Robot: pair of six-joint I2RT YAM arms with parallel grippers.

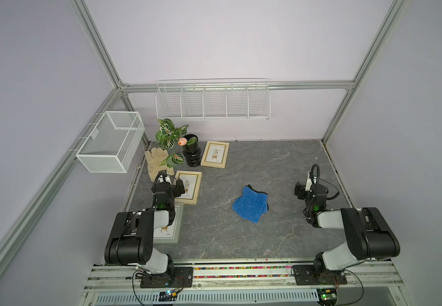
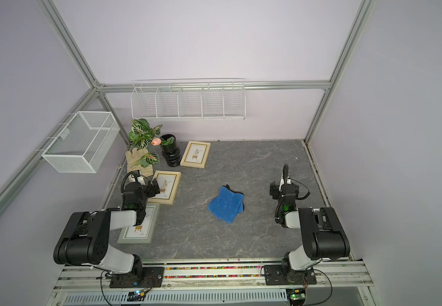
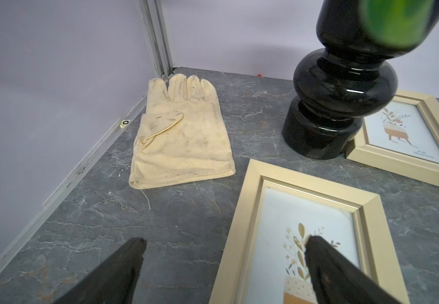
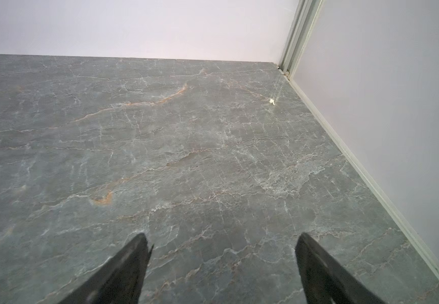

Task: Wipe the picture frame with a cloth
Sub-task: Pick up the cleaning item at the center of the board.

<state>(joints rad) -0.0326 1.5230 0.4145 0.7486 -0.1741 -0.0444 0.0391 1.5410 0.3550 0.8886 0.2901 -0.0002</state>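
Note:
The blue cloth point(image 1: 250, 205) point(image 2: 226, 204) lies rumpled near the middle of the grey table, apart from both grippers. Three picture frames lie flat on the left side: a beige one point(image 1: 214, 154) by the vase, a second beige one point(image 1: 193, 185) point(image 3: 252, 210), and a grey one point(image 1: 168, 233) partly under the left arm. My left gripper point(image 1: 176, 185) point(image 3: 225, 239) hangs open over the left edge of the second beige frame, holding nothing. Over bare table at the right, my right gripper point(image 1: 298, 190) point(image 4: 222, 236) is open and empty.
A beige work glove point(image 1: 157, 161) point(image 3: 184, 134) lies at the back left by the wall. Beside it stands a black vase point(image 1: 192, 153) point(image 3: 339, 105) with leaves point(image 1: 168, 132). A mesh basket point(image 1: 111, 141) and a wire shelf point(image 1: 212, 100) hang on the walls.

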